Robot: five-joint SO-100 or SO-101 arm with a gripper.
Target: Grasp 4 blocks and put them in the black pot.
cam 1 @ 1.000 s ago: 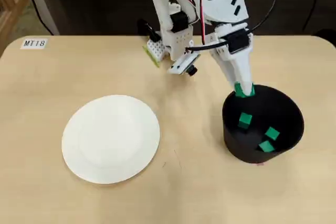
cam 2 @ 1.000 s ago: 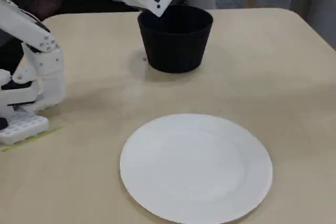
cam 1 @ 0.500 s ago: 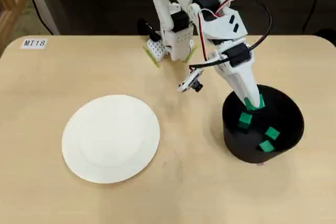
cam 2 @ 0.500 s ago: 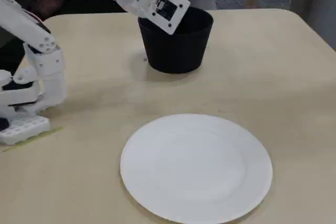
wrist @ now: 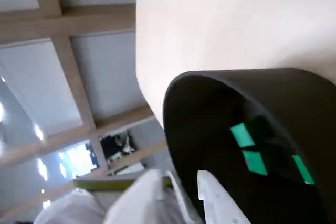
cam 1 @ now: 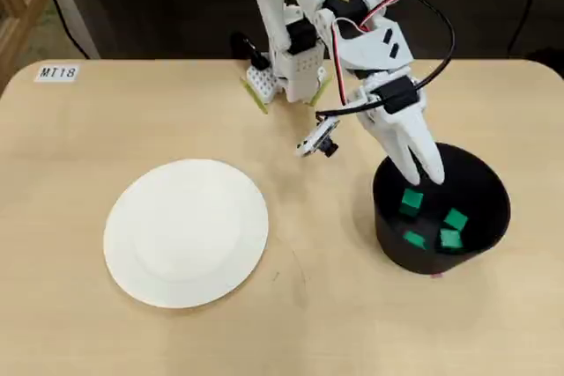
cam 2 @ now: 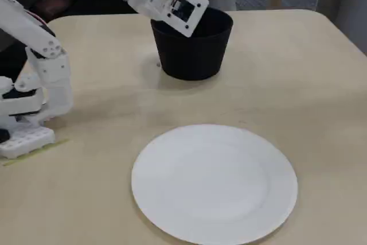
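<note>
The black pot stands at the right of the table in the overhead view. Several small green blocks lie inside it, among them one at the right and one just below my fingertips. My white gripper hangs over the pot's far-left rim, its jaws slightly apart and empty. In the wrist view the pot fills the right side, with green blocks on its floor and my gripper at the bottom edge. In the fixed view the pot hides my fingertips.
A flat white plate lies left of the pot, and in front of it in the fixed view. The arm's base stands at the table's far edge. A small label sits at the far left corner.
</note>
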